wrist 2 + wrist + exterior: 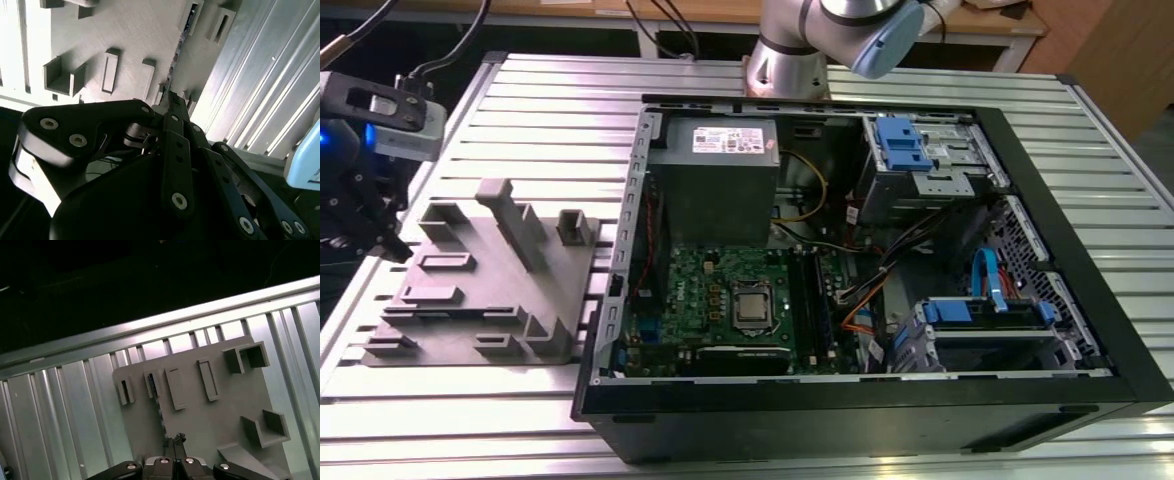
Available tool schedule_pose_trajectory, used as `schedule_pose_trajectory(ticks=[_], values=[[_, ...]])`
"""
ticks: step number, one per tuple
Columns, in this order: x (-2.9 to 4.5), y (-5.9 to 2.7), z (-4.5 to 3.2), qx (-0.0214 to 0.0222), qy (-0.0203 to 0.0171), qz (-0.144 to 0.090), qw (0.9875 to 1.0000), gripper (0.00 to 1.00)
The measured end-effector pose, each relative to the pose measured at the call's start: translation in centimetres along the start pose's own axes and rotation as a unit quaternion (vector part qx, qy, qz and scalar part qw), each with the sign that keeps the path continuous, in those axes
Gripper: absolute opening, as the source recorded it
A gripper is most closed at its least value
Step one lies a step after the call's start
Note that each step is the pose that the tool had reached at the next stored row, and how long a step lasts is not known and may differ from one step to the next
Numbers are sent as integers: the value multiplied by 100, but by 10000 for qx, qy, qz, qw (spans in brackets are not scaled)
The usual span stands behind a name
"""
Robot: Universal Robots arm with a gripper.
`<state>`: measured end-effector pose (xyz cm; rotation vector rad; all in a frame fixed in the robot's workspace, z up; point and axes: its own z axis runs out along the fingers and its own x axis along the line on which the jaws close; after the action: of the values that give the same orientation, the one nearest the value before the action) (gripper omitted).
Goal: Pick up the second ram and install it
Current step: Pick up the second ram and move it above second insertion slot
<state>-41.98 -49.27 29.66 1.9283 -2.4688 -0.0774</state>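
The second ram [160,412] was seen edge-on in both wrist views, as a thin dark strip over the grey slotted fixture [480,300]. A trace of blue was shown where its far end met one of two small slotted posts near the fixture's edge. In the second wrist view the same strip [178,55] was seen running from those posts straight to the fingertips.

The hand [175,441] was held above the fixture. Its fingertips were drawn together on nothing, and no gap could be made out between them. The strip was seated in the fixture.

In the exterior view the fixture was laid on the ribbed metal bench [854,70], at the exterior view's left. Just beside it, toward the exterior view's right, an open computer case [881,400] was placed. Inside the case the green motherboard [707,290] and a grey power supply [714,170] were exposed. The arm [787,50] was based behind the case.
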Motion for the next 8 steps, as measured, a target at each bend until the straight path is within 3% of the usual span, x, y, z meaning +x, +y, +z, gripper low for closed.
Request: schedule_pose_trajectory(ticks=[4, 8], values=[[0, 0, 10, -9, 16, -367, 9993, 7], [0, 0, 18, -18, 31, -731, 9973, 7]])
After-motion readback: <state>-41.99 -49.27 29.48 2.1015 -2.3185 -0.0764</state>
